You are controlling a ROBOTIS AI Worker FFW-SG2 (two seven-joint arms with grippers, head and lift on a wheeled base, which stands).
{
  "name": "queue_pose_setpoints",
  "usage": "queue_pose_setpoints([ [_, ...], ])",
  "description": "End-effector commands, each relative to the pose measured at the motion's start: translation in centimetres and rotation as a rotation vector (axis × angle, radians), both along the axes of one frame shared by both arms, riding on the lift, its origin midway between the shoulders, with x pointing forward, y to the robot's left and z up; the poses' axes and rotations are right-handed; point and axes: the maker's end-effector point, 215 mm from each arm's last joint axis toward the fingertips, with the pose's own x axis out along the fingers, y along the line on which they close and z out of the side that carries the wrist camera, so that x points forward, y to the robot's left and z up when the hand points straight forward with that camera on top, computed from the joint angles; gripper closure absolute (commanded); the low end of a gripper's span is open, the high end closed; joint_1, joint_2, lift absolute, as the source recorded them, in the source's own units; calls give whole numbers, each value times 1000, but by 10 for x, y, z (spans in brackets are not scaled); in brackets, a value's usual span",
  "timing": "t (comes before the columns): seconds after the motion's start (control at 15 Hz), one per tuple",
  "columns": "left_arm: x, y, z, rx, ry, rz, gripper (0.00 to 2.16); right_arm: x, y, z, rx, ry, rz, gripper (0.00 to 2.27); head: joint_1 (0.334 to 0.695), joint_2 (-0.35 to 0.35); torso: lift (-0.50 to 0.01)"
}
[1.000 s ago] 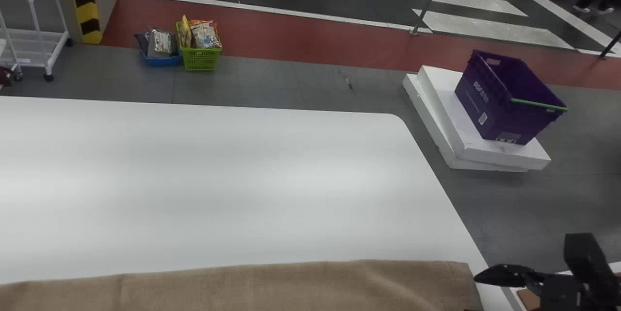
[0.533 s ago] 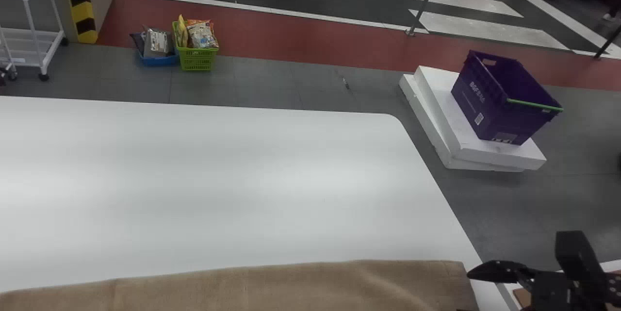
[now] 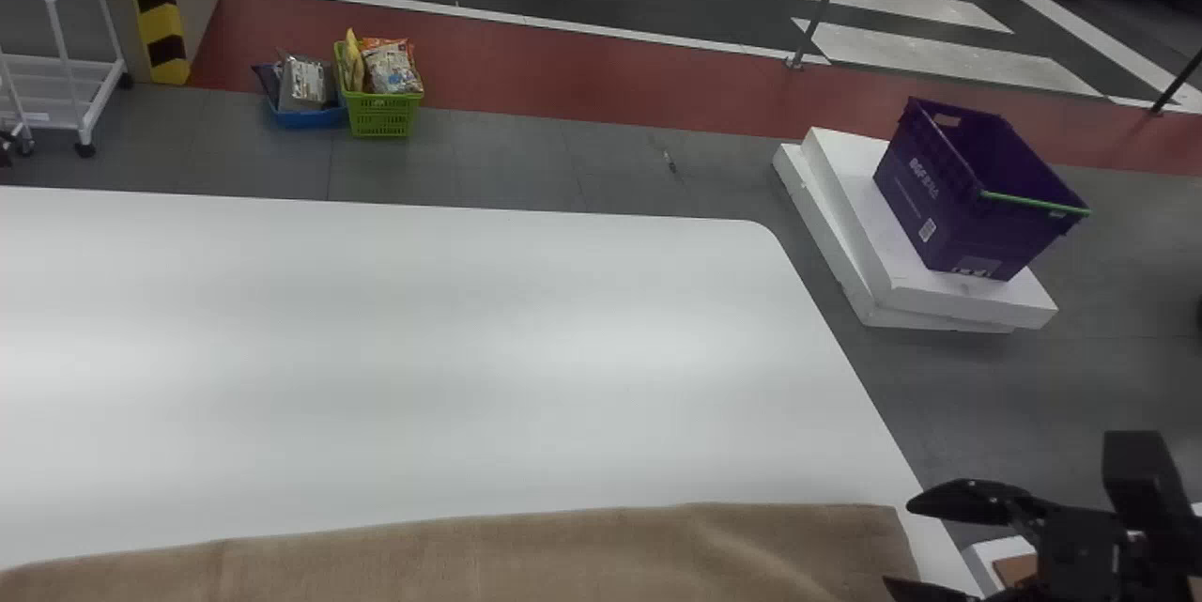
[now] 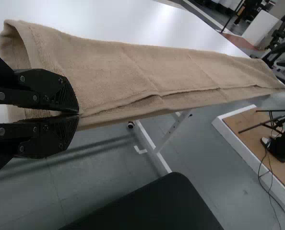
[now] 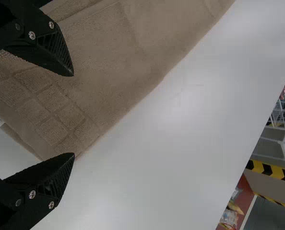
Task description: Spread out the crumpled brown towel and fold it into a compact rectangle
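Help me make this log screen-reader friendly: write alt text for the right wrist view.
The right tool, open, at a corner of the brown towel on a white table. A grid pattern marks that corner.

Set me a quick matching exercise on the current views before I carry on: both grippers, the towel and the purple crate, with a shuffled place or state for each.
1. Left gripper
2. Right gripper
3. Brown towel
4. Purple crate

A. Lying in a long folded strip along the near side of the white table
B. Fingers apart, at the towel's right-hand end
C. On white slabs on the floor
D. Fingers together on the towel's edge

Pairs: 1-D, 2-B, 3-A, 4-C
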Motion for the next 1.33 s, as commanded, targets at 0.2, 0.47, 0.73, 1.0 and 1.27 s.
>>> queue_pose_setpoints([
  [0.2,3,-2,-4,-3,5,-1,1021,14,101,16,27,4,133,272,695,-229,-127],
  [0.47,4,-2,-3,-3,0,1,1021,8,160,0,-22,80,216,275,695,-28,-127],
  [0.73,8,-4,-3,0,-4,-4,1021,-12,195,-22,-82,184,294,302,695,88,-127],
  [1.0,8,-4,-4,-2,-4,-3,1021,-24,225,-36,-110,206,366,326,695,146,-127],
  [1.27,9,-5,-3,-2,-6,-4,1021,-22,253,-42,-121,209,406,414,695,225,-127],
])
